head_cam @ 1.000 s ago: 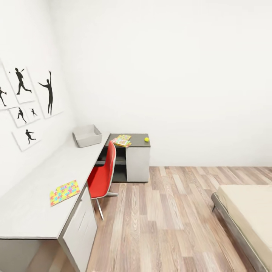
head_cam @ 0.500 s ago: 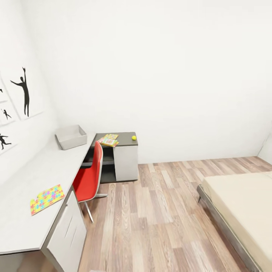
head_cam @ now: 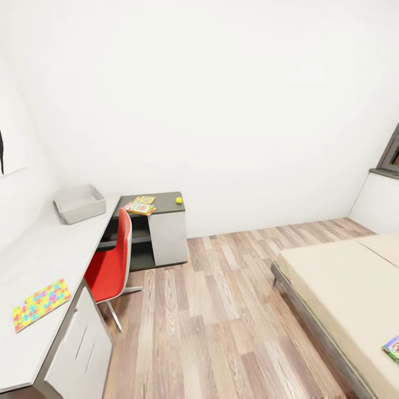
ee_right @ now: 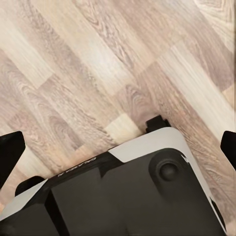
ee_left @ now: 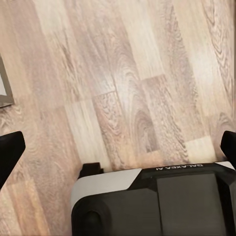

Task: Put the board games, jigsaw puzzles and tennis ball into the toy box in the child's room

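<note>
Toy box (head_cam: 80,203) on table (head_cam: 33,260), tennis ball (head_cam: 179,200) on cabinet end, both jaws wide, empty.

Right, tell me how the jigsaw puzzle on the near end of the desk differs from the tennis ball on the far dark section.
The jigsaw puzzle is a thin flat sheet; the tennis ball is a small round ball. The puzzle is a patchwork of yellow, green, red, blue and pink; the ball is plain yellow-green. The puzzle lies on the pale desk top; the ball sits on the dark cabinet top. Both lie outside the grey toy box.
</note>
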Robot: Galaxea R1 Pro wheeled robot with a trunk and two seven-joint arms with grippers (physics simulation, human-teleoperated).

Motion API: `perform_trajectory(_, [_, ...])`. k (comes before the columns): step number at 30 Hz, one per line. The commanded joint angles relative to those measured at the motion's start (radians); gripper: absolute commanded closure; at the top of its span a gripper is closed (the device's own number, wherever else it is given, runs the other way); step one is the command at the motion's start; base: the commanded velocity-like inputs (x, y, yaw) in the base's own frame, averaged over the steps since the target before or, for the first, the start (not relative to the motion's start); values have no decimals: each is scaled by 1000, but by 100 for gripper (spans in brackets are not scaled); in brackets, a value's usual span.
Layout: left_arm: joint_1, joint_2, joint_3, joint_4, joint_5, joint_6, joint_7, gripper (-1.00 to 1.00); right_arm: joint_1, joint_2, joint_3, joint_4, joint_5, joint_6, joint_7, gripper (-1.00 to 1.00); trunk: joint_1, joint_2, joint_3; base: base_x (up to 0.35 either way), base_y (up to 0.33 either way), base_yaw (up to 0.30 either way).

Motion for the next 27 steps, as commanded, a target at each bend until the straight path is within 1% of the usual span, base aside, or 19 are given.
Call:
perform_trajectory(1, [0, 0, -1, -2, -8, 6, 2, -100, 0, 0, 2, -2, -10, 5, 1, -100, 1, -2, -3, 0, 0, -193])
perform_trajectory(27, [0, 1, -1, -2, -9, 4, 1, -100, 5, -3, 2, -2, -10, 7, 11, -100, 1, -2, -39, 0, 0, -164])
